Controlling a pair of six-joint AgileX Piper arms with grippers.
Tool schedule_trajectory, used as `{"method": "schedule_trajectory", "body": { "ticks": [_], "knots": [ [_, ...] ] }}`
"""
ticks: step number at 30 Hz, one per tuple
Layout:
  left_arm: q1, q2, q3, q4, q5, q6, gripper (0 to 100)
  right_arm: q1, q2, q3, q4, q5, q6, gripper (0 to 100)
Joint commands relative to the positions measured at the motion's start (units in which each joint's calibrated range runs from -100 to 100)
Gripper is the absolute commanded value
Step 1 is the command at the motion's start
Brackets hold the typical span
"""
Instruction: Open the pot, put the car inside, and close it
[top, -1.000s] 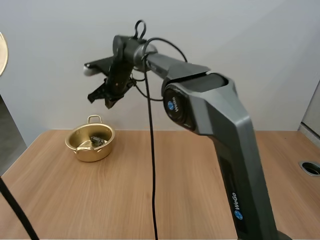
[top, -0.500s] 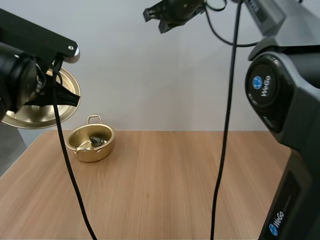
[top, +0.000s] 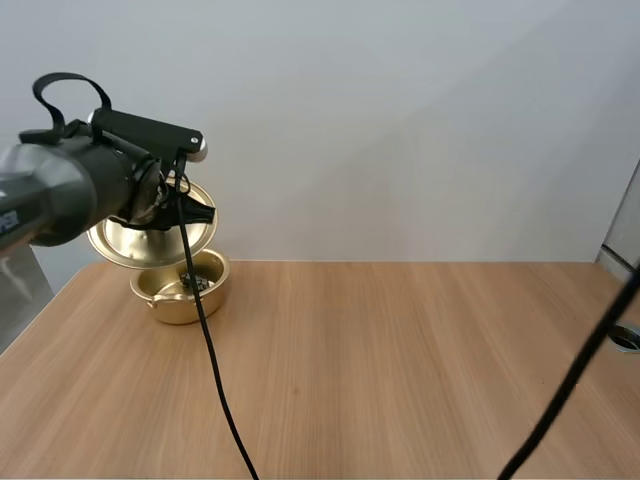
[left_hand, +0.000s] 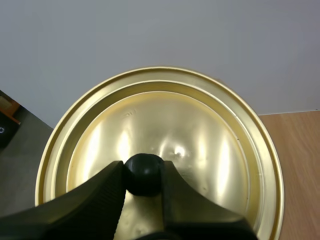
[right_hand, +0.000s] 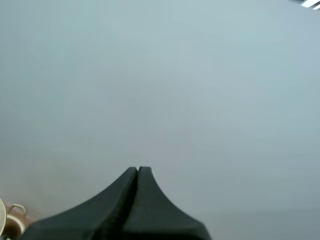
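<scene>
lid (left_hand: 200, 140) with near rim cut off, pot (top: 172, 306) partly behind it

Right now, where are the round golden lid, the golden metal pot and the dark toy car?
lid (left_hand: 200, 135), left wrist view, top face.
pot (top: 165, 306), high view, front wall.
car (top: 204, 286), high view, body.

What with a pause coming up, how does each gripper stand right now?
Left gripper: shut on the lid, held just above the pot.
Right gripper: shut on nothing.

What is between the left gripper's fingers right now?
The black knob of the gold lid, pinched by the left gripper; the left wrist view shows it.
</scene>
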Motion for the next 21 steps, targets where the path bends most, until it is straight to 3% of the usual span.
{"method": "schedule_trajectory", "body": {
  "ticks": [1, 8, 14, 21],
  "knots": [
    [0.05, 12.79, 0.03, 0.01, -9.10, -0.83, 0, -0.04, -13.06, 0.08, -3.62, 0.00, 0.79, 0],
    [0.47, 21.04, -6.34, 0.01, -8.61, -1.15, 0, -0.04, -17.95, 0.08, -8.97, 0.00, 6.95, 0],
    [1.92, 26.34, -15.95, 0.01, -3.25, -2.53, 0, -0.04, -21.62, 0.08, -7.60, 0.00, 9.18, 0],
    [1.92, 30.95, -20.12, -0.99, 2.78, -2.53, 0, -0.04, -23.12, 0.08, -6.50, 0.00, 9.18, 0]
  ]
}}
